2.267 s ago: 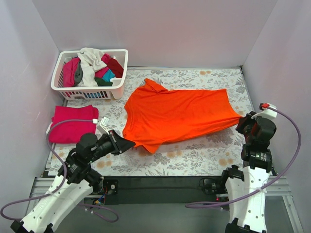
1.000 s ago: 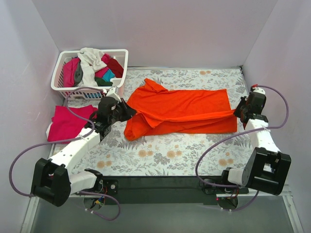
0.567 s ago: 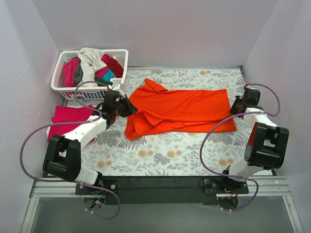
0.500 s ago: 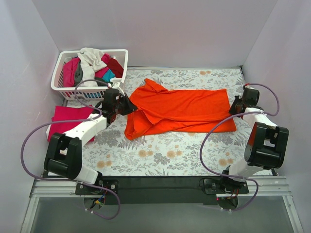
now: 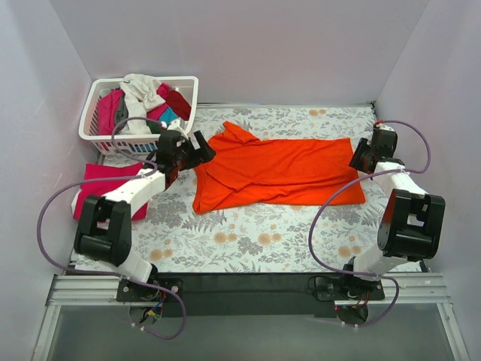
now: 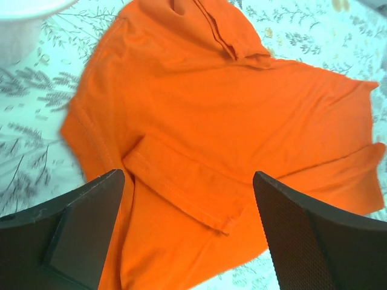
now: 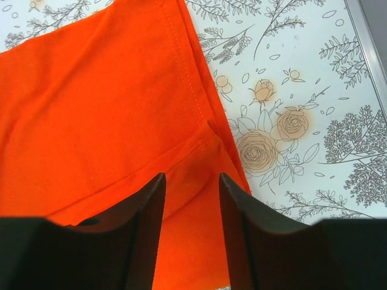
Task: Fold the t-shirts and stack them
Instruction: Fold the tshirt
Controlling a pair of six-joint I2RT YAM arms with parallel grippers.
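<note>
Lying spread across the middle of the overhead view, an orange t-shirt (image 5: 282,169) rests on a floral-patterned table (image 5: 263,241), its collar end toward the left and its hem toward the right, with its near edge folded over onto itself. The left gripper (image 5: 199,148) hovers at the shirt's left end; in its wrist view the two dark fingers (image 6: 72,235) are spread wide, with only cloth lying below them. The right gripper (image 5: 359,159) sits at the shirt's right edge; in its wrist view the fingers (image 7: 127,241) stand slightly parted above the hem corner, pinching nothing. In the upper left, a white basket (image 5: 135,143) holds a heap of shirts (image 5: 143,89). Below it, at the left edge, lies a folded magenta t-shirt (image 5: 94,180).
</note>
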